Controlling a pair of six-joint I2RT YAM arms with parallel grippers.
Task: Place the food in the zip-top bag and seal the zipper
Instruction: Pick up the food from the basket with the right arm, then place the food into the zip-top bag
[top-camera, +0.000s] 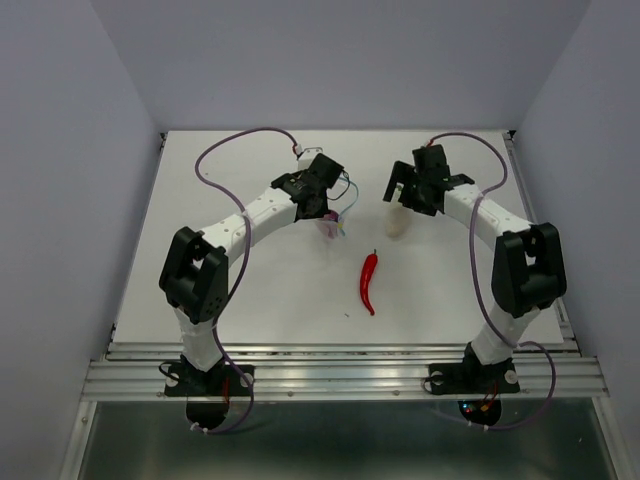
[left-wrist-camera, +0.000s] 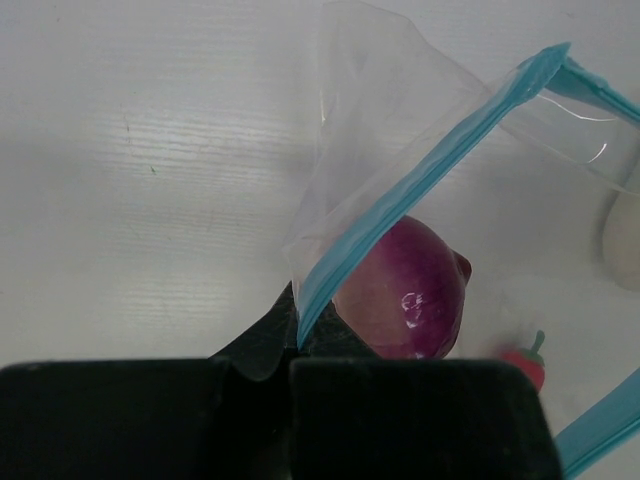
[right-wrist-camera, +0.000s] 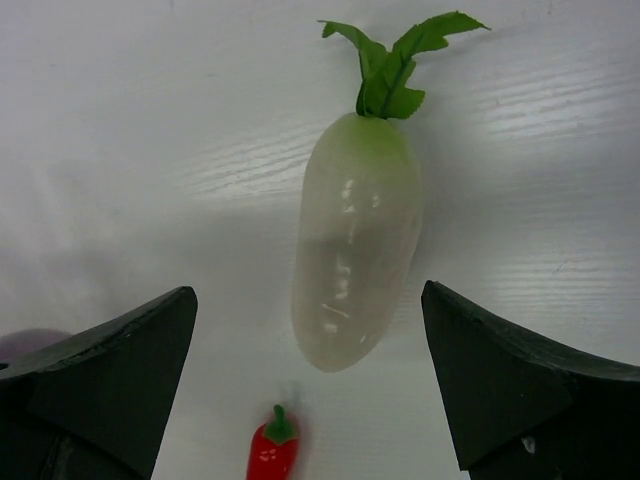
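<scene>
Left wrist view: the left gripper (left-wrist-camera: 292, 345) is closed, pinching the bag (left-wrist-camera: 390, 120) at its zipper (left-wrist-camera: 430, 165) edge. The onion (left-wrist-camera: 410, 290) shows just behind the clear plastic; whether it sits inside cannot be told. The right gripper (right-wrist-camera: 308, 330) stands fully open and holds nothing, with one jaw on either side of the radish (right-wrist-camera: 355, 240), which lies on the table (right-wrist-camera: 120, 120). The chili (top-camera: 369, 281) lies apart, nearer the arm bases.

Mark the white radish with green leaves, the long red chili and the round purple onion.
White radish (right-wrist-camera: 355, 250): right wrist view, mid-body.
Long red chili (top-camera: 369, 283): top external view, middle of pod.
Round purple onion (left-wrist-camera: 410, 290): left wrist view, glossy side.
</scene>
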